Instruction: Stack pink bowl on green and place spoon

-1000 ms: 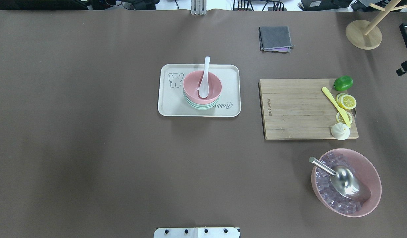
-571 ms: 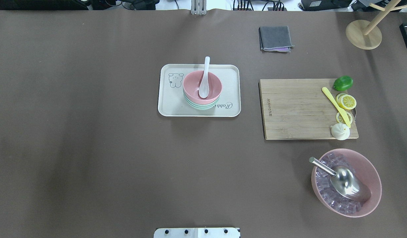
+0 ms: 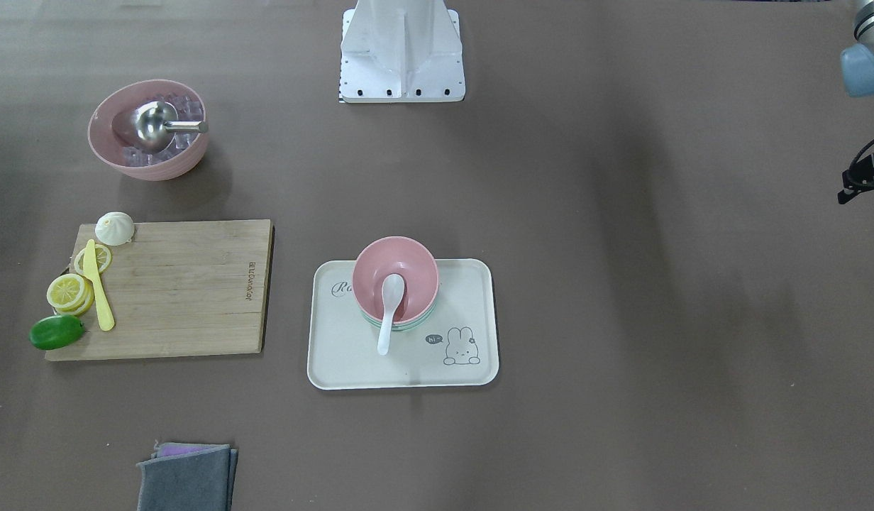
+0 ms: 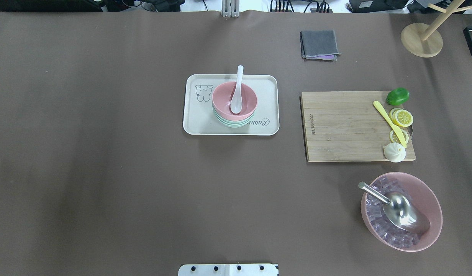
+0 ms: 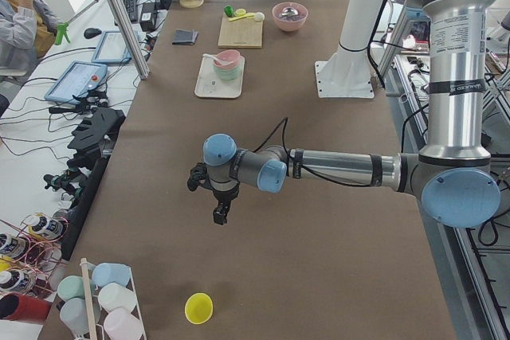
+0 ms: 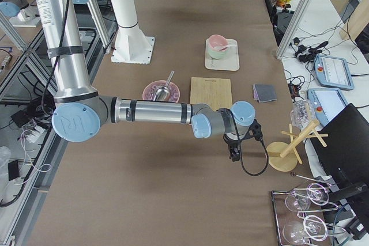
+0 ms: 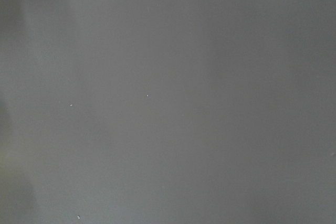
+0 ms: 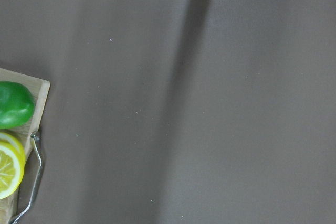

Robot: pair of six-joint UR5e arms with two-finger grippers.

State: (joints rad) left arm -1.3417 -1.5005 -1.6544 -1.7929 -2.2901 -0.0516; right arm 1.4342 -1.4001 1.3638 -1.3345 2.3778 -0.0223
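Robot lab: cables [image 5: 36, 109], teach pendants [image 5: 77, 79]

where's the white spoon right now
In the overhead view, the white spoon sits in the pink bowl on the tray, left of the cutting board.

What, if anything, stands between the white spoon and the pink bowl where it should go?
Nothing visible does: the spoon already lies with its scoop inside the pink bowl, which sits stacked on the green bowl on the tray.

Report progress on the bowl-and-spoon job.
Done: pink bowl nested on green bowl on the tray, spoon resting in it. In hand: nothing; left gripper and right gripper hang far from the tray. Left: seemingly nothing.
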